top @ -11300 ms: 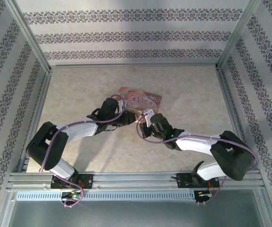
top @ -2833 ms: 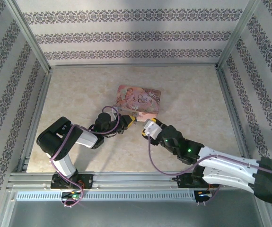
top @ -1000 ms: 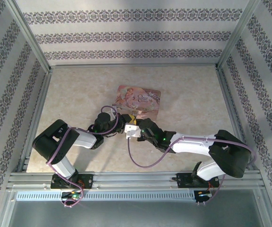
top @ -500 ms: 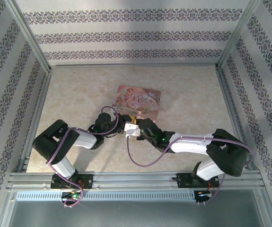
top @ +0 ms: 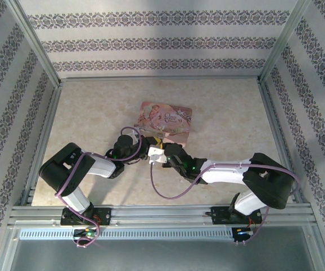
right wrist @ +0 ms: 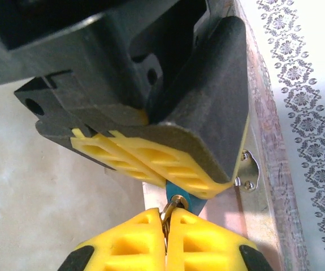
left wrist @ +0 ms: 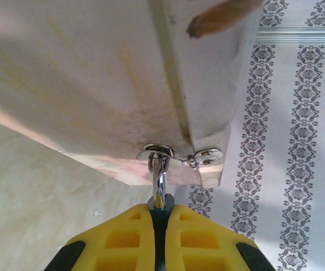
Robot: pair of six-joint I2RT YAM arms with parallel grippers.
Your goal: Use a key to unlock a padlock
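Left wrist: left jaws grip padlock (left wrist: 159, 185) on shut tin (left wrist: 83, 84); right wrist: right jaws pinch key (right wrist: 175, 202).

Top view: cursive lettering on pink tin (top: 170, 119) lid, reads "Once upon a Time". Wrist views: no legible text, label or number.

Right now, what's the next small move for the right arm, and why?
Probably nudge the right gripper forward to seat the key: its tip meets the blue body of the padlock, which the left gripper clamps, but depth is unclear. The shackle passes through the hasp on the tin.
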